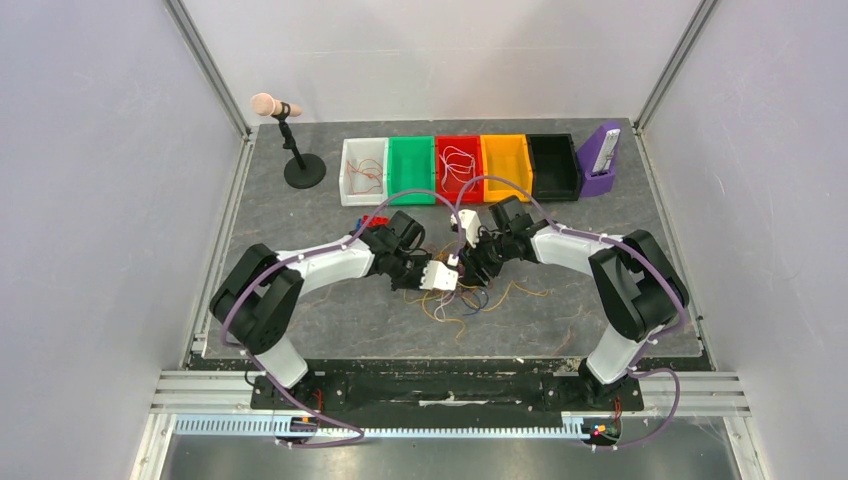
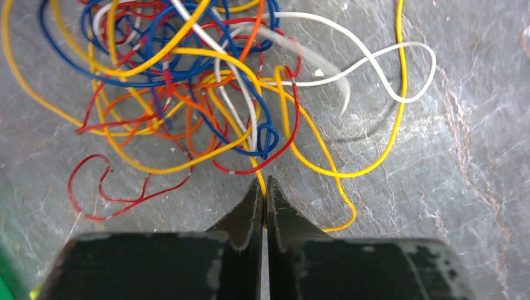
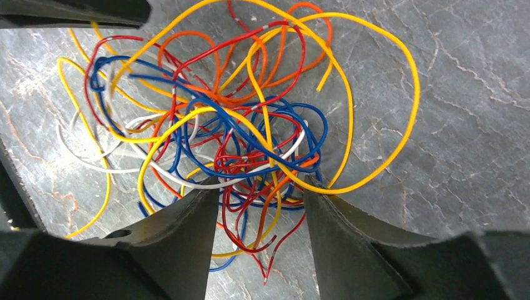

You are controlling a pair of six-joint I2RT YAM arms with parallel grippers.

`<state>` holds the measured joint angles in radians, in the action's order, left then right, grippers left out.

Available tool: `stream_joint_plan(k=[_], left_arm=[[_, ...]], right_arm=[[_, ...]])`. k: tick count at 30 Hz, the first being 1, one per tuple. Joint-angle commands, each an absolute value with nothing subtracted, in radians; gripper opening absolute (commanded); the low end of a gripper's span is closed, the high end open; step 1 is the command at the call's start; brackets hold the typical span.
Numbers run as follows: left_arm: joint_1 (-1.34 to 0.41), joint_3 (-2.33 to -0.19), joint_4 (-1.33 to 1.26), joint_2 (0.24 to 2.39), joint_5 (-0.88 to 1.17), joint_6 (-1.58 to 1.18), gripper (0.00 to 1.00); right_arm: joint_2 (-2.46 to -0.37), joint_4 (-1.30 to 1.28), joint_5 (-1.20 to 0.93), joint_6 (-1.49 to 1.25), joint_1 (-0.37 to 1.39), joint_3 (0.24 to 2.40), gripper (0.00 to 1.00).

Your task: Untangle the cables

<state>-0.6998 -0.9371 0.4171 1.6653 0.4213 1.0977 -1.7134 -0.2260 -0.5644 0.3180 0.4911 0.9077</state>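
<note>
L gripper (image 2: pixel 263 182) was near-shut, pinching yellow strand of cables (image 2: pixel 187 81); strand hidden between tips. R gripper (image 3: pixel 261 185) half-open, straddled tangle, contact unclear.

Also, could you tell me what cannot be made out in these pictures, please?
Left wrist: whether the shut left gripper pinches any of the cables; its fingertips hide the contact.
Right wrist: the tangle's near part, behind the right gripper's fingers.
Top: single strands, too small, partly under both grippers.

Two pincers, left gripper (image 2: pixel 264 187) and right gripper (image 3: pixel 262 206), with one tangle of cables (image 1: pixel 470 300) between them. Beyond them are five bins: one white bin (image 1: pixel 346 165), one green bin (image 1: pixel 411 143), one red bin (image 1: pixel 458 141), one orange bin (image 1: pixel 506 141), one black bin (image 1: pixel 554 140). There is also one purple holder (image 1: pixel 600 160) and one microphone (image 1: pixel 270 104).
</note>
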Motion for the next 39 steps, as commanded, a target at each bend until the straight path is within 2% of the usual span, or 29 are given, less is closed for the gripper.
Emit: stream_joint_plan(k=[1, 7, 14, 21, 29, 32, 36, 39], left_arm=[[-0.690, -0.976, 0.406, 1.537, 0.436, 0.980, 0.02], [-0.592, -1.090, 0.573, 1.257, 0.502, 0.806, 0.02], [-0.522, -1.286, 0.564, 1.071, 0.437, 0.616, 0.02], [-0.456, -1.576, 0.485, 1.099, 0.361, 0.429, 0.02], [-0.420, -1.956, 0.431, 1.244, 0.328, 0.386, 0.02], [-0.420, -2.046, 0.445, 1.299, 0.393, 0.371, 0.02], [-0.420, -2.048, 0.423, 1.332, 0.418, 0.347, 0.02], [-0.420, -2.046, 0.399, 1.351, 0.429, 0.305, 0.02]], right_arm=[[-1.741, -0.262, -0.471, 0.331, 0.478, 0.928, 0.54], [-1.741, -0.301, -0.404, 0.340, 0.433, 0.924, 0.53], [-1.720, -0.335, -0.365, 0.384, 0.402, 0.904, 0.53], [-1.717, -0.362, -0.333, 0.431, 0.347, 0.887, 0.53], [-1.715, -0.384, -0.325, 0.467, 0.339, 0.865, 0.53], [-1.694, -0.413, -0.381, 0.474, 0.337, 0.873, 0.59], [-1.590, -0.433, -0.502, 0.459, 0.337, 0.916, 0.64], [-1.507, -0.452, -0.551, 0.443, 0.332, 0.976, 0.74]])
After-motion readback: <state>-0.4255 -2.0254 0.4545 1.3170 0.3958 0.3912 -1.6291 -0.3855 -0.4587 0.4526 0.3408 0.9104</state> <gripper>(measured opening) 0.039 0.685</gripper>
